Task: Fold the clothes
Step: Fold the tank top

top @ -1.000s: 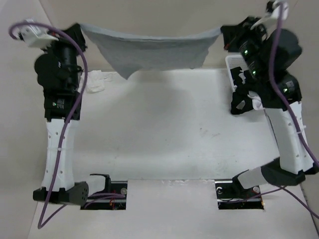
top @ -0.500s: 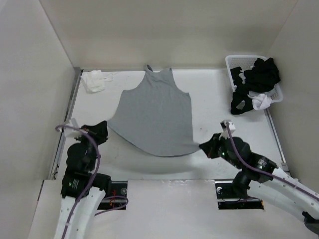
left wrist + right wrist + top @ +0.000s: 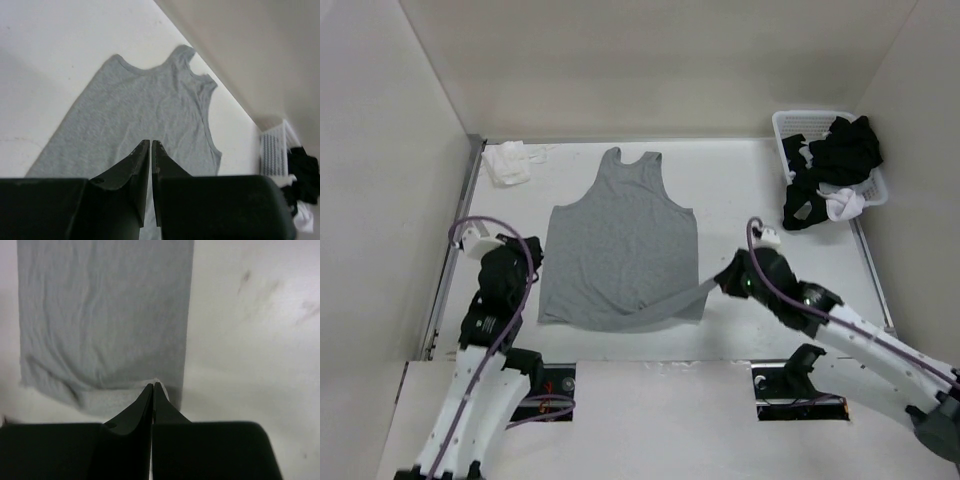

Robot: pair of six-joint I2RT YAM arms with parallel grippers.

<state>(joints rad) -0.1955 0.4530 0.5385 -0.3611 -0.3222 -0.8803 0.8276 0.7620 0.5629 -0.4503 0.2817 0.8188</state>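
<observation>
Top external: tank top [image 3: 620,240] lies flat mid-worktop [image 3: 750,200], neck at 12. R end effector [image 3: 723,285] pinched shut on hem corner at 5; L end effector [image 3: 532,262] nearly together, empty afaict. Spread done, no fold yet, I reckon.

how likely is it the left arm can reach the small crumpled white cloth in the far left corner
Probably yes: only bare table lies between the left gripper and the small crumpled white cloth; the light grey knit tank top lies off to its right.
</observation>
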